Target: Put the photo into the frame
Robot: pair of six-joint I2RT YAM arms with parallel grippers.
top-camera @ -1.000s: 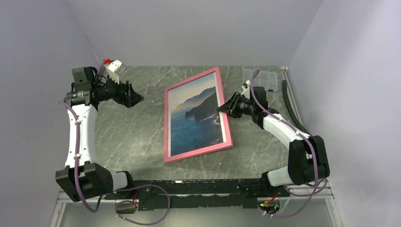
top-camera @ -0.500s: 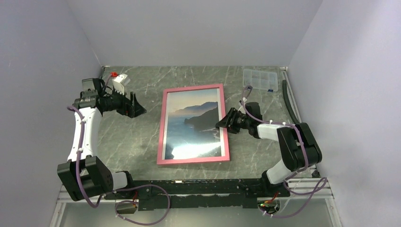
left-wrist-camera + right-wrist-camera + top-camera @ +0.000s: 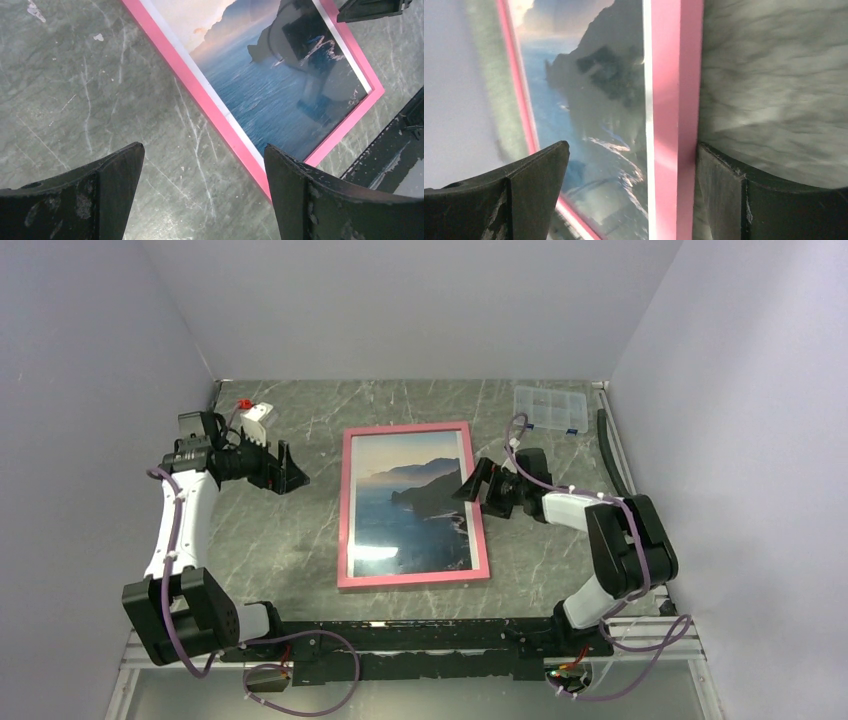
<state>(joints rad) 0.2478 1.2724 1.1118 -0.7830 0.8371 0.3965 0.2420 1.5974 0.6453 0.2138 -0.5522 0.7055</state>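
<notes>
The photo (image 3: 410,505) sits inside the pink frame (image 3: 412,580), which lies flat, picture up, in the middle of the table (image 3: 270,540). My right gripper (image 3: 472,483) is at the frame's right rail, forearm low and reaching left, fingers spread wide, grasping nothing. My left gripper (image 3: 290,472) hangs well left of the frame, pointing right, fingers released too.

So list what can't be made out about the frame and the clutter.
Frame back: top view, it lies face up and hides its own back.
Plastic box contents: top view, too small.
White item at far left: top view, too small to name.
Right hand clearance over the frame: right wrist view, blurred.
Frame's far end: left wrist view, cut by the top edge.
</notes>
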